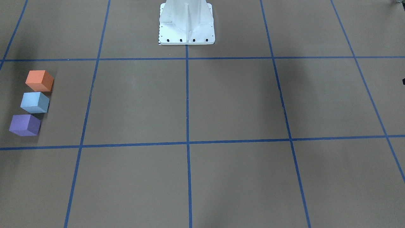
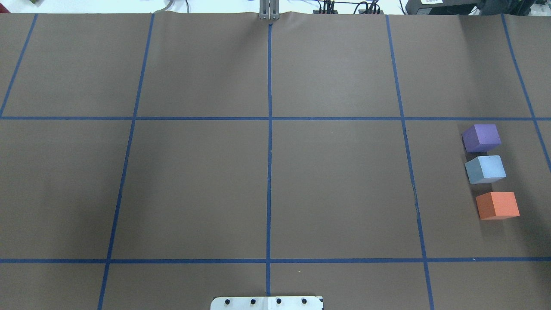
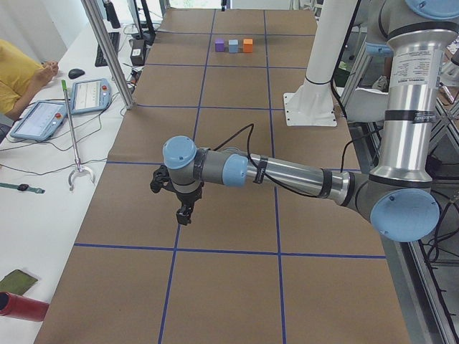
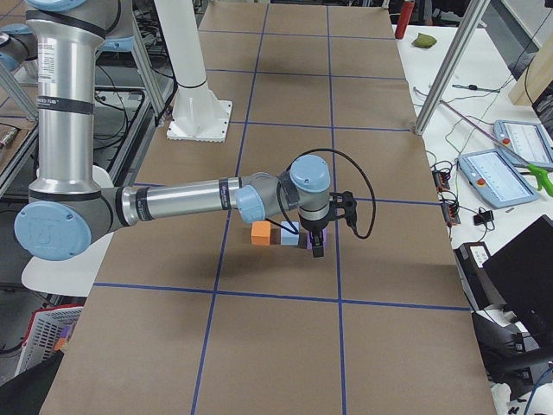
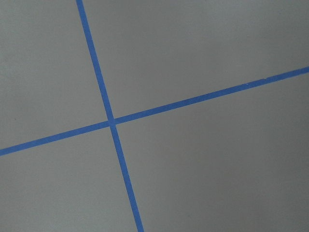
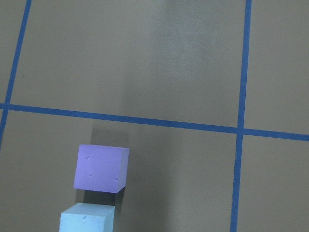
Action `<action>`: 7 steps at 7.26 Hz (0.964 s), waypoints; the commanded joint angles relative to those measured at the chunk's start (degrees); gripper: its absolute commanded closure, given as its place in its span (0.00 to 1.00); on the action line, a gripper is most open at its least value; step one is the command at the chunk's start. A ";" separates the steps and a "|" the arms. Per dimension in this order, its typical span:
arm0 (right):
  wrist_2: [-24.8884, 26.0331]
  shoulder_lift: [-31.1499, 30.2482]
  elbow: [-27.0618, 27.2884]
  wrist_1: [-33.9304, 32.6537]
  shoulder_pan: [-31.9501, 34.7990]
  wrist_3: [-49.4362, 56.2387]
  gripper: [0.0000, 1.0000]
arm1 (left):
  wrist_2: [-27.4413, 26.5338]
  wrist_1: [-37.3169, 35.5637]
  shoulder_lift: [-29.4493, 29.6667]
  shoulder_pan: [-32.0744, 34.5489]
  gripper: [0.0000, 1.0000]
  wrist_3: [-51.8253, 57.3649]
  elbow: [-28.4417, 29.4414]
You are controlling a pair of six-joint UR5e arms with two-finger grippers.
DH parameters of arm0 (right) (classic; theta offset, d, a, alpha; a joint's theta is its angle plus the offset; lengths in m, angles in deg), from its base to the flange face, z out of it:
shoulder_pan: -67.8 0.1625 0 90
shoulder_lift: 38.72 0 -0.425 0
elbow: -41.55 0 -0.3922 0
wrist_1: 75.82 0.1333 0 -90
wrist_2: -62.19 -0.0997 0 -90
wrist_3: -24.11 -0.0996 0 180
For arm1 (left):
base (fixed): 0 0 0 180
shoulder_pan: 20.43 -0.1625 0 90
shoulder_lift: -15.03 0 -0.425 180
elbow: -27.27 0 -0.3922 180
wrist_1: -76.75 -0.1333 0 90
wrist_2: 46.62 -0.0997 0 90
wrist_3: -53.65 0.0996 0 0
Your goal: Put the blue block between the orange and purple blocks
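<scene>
The orange block (image 1: 39, 80), blue block (image 1: 34, 102) and purple block (image 1: 24, 124) stand in a row on the brown table, the blue one in the middle with small gaps either side. The overhead view shows the same row: purple (image 2: 481, 137), blue (image 2: 485, 168), orange (image 2: 497, 205). The right wrist view shows the purple block (image 6: 101, 168) and the top of the blue block (image 6: 87, 218). My right gripper (image 4: 317, 252) hangs off to the side of the row, holding nothing that I can see. My left gripper (image 3: 183, 217) hangs over bare table far from the blocks (image 3: 233, 46). I cannot tell whether either is open or shut.
The white robot base (image 1: 186, 25) stands at the table's robot side. Blue tape lines (image 5: 112, 121) form a grid on the table. Beside the table is a bench with tablets (image 3: 43, 118), cables and a metal post (image 3: 107, 50); a person in yellow (image 3: 14, 72) sits there.
</scene>
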 commanded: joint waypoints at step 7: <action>0.30 0.01 -0.53 0.07 -1.00 0.05 0.00 | 0.03 0.09 -3.94 -0.01 0.00 0.03 -3.32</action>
